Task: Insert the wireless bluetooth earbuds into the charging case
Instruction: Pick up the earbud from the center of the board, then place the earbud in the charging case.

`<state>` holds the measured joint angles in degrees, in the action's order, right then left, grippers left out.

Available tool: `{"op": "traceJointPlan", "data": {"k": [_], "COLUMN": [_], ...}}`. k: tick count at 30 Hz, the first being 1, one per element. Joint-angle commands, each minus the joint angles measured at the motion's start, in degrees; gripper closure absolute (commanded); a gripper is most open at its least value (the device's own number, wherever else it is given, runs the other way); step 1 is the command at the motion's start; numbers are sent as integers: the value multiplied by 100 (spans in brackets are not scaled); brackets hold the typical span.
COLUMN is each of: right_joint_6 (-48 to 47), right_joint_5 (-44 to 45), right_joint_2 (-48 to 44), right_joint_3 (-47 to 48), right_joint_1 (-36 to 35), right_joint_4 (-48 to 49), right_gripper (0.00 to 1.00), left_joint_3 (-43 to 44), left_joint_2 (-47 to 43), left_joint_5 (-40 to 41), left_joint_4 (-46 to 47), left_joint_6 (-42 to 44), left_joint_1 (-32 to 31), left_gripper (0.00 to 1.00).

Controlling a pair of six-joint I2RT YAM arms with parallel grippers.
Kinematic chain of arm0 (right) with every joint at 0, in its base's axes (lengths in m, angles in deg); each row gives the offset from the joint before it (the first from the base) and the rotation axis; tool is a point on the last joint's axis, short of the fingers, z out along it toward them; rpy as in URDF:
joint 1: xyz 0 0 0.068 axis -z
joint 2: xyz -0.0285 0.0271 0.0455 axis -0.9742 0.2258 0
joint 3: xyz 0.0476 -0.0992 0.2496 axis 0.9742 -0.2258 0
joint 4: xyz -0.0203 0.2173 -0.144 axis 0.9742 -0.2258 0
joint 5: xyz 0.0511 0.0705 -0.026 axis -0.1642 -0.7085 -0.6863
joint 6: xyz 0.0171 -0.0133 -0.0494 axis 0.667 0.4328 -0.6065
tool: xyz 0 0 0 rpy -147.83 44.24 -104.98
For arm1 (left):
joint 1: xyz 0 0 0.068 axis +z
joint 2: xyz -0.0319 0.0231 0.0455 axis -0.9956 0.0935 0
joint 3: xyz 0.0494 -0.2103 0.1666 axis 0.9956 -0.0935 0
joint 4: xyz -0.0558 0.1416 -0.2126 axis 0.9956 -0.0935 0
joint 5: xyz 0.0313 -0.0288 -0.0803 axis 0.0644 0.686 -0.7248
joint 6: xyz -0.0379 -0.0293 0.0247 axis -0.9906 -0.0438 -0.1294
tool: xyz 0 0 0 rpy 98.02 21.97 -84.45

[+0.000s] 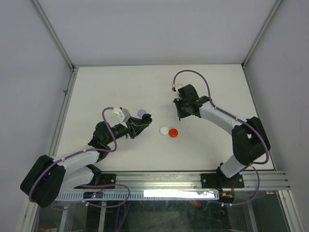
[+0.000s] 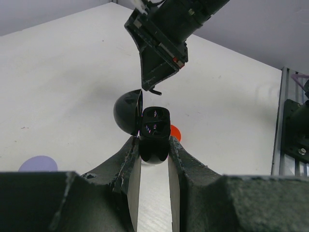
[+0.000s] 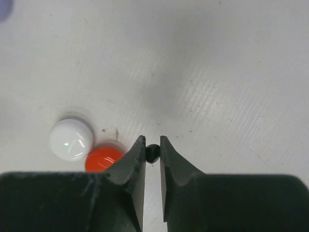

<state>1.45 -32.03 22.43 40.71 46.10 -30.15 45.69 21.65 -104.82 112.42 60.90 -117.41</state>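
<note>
My left gripper (image 2: pixel 154 145) is shut on an open black charging case (image 2: pixel 154 126) and holds it above the table with its round lid (image 2: pixel 126 112) swung to the left. In the top view this gripper (image 1: pixel 144 121) is left of centre. My right gripper (image 3: pixel 152 144) is shut on a tiny black earbud (image 3: pixel 152 153) pinched between its fingertips. In the top view the right gripper (image 1: pixel 182 113) hangs right of centre, apart from the left one. In the left wrist view it (image 2: pixel 153 88) points down just above the open case, with a small black bit at its tip.
Three round closed cases lie on the white table: a white one (image 1: pixel 164 130), a red one (image 1: pixel 173 132) touching it, and a purple one (image 1: pixel 141 112) beside the left gripper. White (image 3: pixel 71 139) and red (image 3: pixel 103 157) show below the right gripper. Metal rails edge the table.
</note>
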Motion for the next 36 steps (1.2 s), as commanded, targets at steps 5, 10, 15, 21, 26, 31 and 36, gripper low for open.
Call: {"op": "traceJointPlan", "data": {"k": [5,10,15,21,26,31,36], "right_joint_6": [198,154,-15,-142,-304,-427,-534], "right_joint_5": [189,254,292,141,36,10,58], "right_joint_2": [-1472,-2217,-2840,-3339,-3516,-3412,-3282], "right_joint_3": [-443,-814,-1112,-1544,-1975,-2161,-2272], "right_joint_1": [-522,-911,-1206,-1669,-2003,-2254,-2492], "right_joint_4": [1631,2634,3378,4208,4965,5499,5970], "right_gripper": [91,92,91,91,91,91,91], "left_joint_3": [-84,-21,3,70,167,236,261], "left_joint_2": [329,529,678,916,933,884,936], "left_joint_5": [-78,-141,-158,-209,-317,-450,-550], "left_joint_4": [1474,1842,2218,2643,2726,2699,2774], "left_joint_6": [-675,-944,-1204,-1509,-1773,-1939,-2079], "left_joint_1": [34,35,34,32,31,26,28], "left_gripper": [100,100,100,100,100,100,100]}}
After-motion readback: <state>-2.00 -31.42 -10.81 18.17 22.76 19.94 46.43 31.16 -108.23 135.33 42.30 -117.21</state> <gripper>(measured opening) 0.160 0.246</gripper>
